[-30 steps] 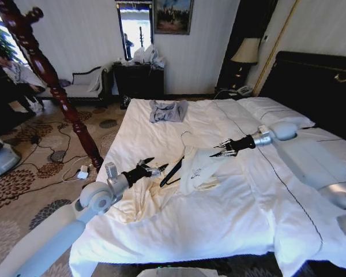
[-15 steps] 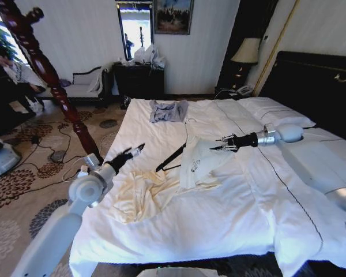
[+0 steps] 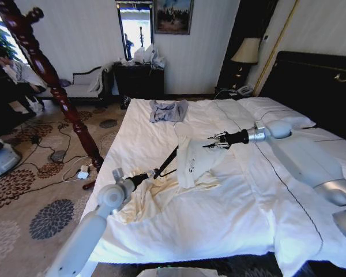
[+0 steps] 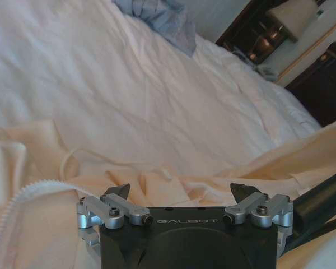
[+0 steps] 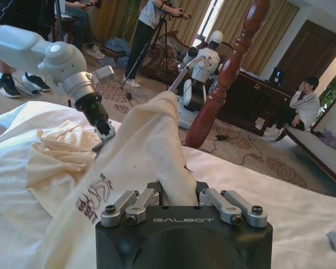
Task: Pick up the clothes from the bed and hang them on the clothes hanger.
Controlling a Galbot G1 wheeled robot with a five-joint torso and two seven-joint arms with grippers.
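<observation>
My right gripper (image 3: 212, 142) is clamped on a fold of the clothes (image 3: 193, 163), holding one end of the cream fabric up off the bed (image 3: 219, 225); in the right wrist view its fingers (image 5: 135, 205) are drawn in tight around the bunched cloth (image 5: 140, 145). From there the garment drapes down and spreads to my left across the white sheet, its dark print (image 5: 92, 197) showing on the hanging panel and its far end lying crumpled near the bed's left edge. My left gripper (image 3: 156, 172) sits low over that crumpled part, right beside the lower end of the clothes hanger (image 3: 167, 161). In the left wrist view its two fingers (image 4: 119, 203) stand spread wide with nothing between them, the cream fabric (image 4: 173, 185) lying just ahead of them and the hanger's black arm (image 4: 319, 204) passing close by one side. The hanger runs slantwise up under the raised cloth, and its thin silver hook (image 5: 179, 73) pokes out above the peak of the fabric. A folded grey-blue garment (image 3: 168, 111) lies well apart, farther up the bed.
</observation>
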